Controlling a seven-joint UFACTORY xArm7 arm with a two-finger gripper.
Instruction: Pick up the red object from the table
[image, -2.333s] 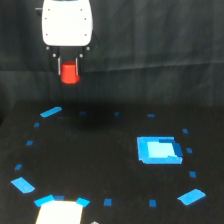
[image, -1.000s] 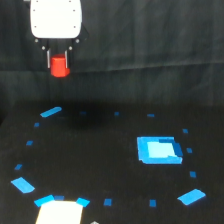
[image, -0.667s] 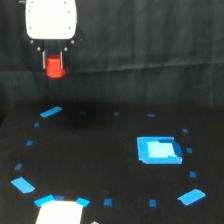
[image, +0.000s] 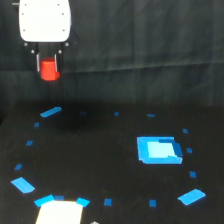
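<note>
The black surface (image: 100, 165), dotted with blue tape marks, lies well below me. My white arm housing (image: 44, 21) hangs over its far corner on the exterior view's left, pointing straight down. My end effector (image: 49, 67) is pinching the red block (image: 49, 70), which is clear of the surface, in the air. The grip looks narrow; I judge a jolt could slip the block out and drop it.

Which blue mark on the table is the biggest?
The rectangular blue patch toward the exterior view's right of the table. It is a wide, solid block with a paler centre; the other blue marks around it are just small dots and thin slivers.
</note>
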